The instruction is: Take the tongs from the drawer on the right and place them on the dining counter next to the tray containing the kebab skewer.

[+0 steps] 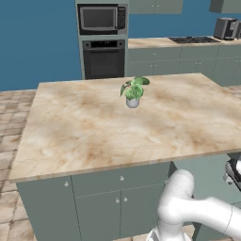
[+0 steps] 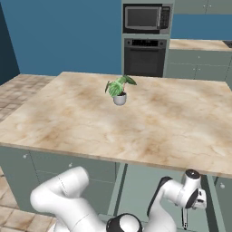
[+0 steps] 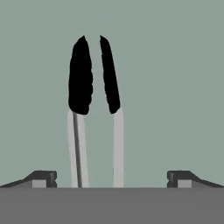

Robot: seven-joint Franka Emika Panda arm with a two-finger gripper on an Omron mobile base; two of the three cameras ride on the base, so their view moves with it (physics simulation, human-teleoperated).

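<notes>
one plant on the island; below its edge the gripper, fingers spread wide and empty, straddles one pair of tongs on grey-green.

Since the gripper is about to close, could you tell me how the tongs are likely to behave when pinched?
The tongs have two slim arms with a gap between them, so they would probably squeeze together. The pale shafts look smooth, perhaps slippery. The open gripper straddles both arms.

marbled island, potted plant on top
</notes>
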